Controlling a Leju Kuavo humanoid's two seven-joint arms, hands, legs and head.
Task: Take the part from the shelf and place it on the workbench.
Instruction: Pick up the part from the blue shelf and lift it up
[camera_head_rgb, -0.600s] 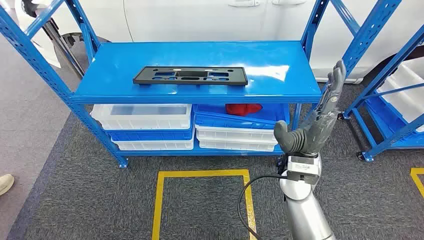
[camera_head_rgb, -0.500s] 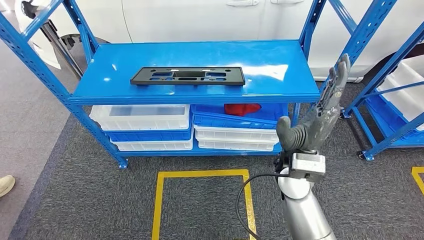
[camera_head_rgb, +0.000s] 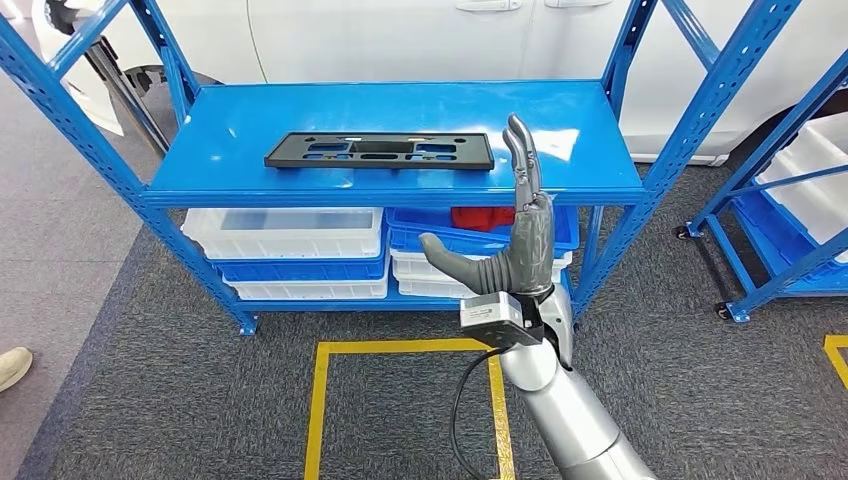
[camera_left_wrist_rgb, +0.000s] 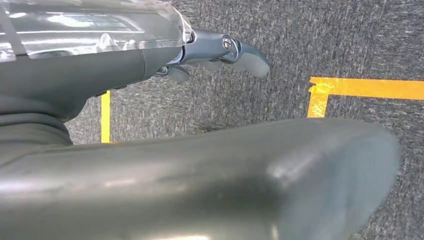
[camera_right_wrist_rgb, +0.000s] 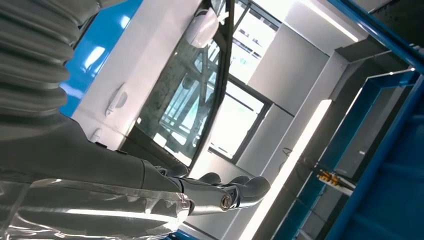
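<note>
Fingers (camera_head_rgb: 522, 160) of the right hand (camera_head_rgb: 515, 235) are straight and apart, holding nothing, near the black part (camera_head_rgb: 380, 150). It lies flat on the top shelf (camera_head_rgb: 250, 115). It looks thin, stiff and light; gripping its near long edge seems best.

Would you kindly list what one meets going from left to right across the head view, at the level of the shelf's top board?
Blue shelf upright → flat black plastic part → right hand → blue right upright → neighbouring blue rack.
</note>
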